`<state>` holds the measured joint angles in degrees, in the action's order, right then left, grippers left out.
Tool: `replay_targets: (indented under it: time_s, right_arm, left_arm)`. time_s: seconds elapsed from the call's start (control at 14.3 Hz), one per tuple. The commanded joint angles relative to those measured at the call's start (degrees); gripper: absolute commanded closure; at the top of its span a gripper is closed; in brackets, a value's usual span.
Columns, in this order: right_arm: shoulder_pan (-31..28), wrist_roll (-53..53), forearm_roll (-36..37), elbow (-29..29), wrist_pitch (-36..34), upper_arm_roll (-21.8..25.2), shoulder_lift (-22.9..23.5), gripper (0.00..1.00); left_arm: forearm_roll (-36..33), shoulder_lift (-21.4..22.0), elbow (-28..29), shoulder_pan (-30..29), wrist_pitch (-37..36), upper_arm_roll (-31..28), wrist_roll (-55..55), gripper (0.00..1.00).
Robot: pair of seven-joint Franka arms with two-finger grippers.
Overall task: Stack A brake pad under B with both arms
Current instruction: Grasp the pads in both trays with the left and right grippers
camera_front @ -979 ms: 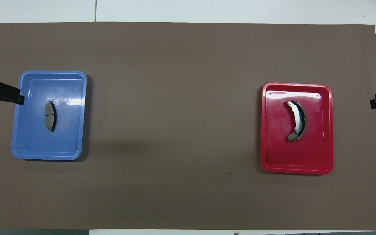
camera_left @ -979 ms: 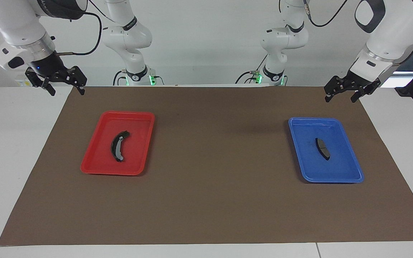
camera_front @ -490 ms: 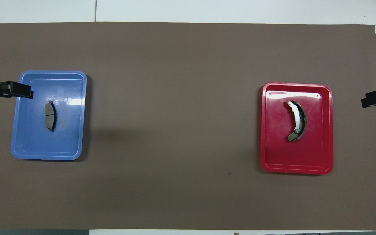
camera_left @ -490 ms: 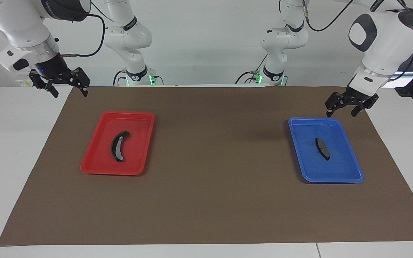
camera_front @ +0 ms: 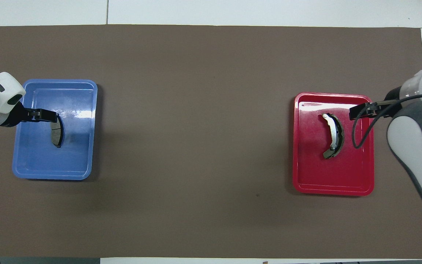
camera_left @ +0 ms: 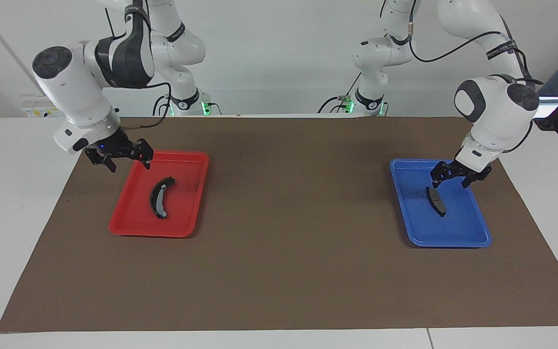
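Spread wide, left gripper (camera_left: 458, 177) now down over the blue tray (camera_left: 472, 240), just above the stubby pad (camera_left: 437, 200); a second ago, off at the mat's edge. Likewise open, right gripper (camera_left: 123, 158) now at the red tray's (camera_left: 129, 228) corner, short of the arched pad (camera_left: 160, 197). Both picks imminent. Glossy plastic trays; matte dark pads, pale strip on the crescent.

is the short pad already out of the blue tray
No, the short pad lies in the blue tray, with the open left gripper over it.
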<state>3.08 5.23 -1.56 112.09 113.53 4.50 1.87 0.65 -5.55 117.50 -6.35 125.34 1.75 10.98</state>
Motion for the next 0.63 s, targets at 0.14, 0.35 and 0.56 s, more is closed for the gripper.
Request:
replay_targets:
  time_s: [0.14, 0.35, 0.56]
  right_arm:
    - [1.9, -0.8, -0.9, 11.4, 18.2, 0.0, 3.5, 0.0]
    - [1.9, -0.8, -0.9, 11.9, 19.8, 0.0, 6.1, 0.02]
    - [1.1, -0.4, -0.9, 12.9, 20.8, 0.1, 7.4, 0.04]
  left_arm:
    - [0.1, -2.8, 5.3, -1.8, 7.1, 0.3, 1.3, 0.06]
    - [0.1, -3.2, 8.7, -2.2, 12.7, 0.2, 1.2, 0.08]
    - [0.1, -3.8, 9.2, -2.6, 13.3, 0.2, 1.2, 0.14]
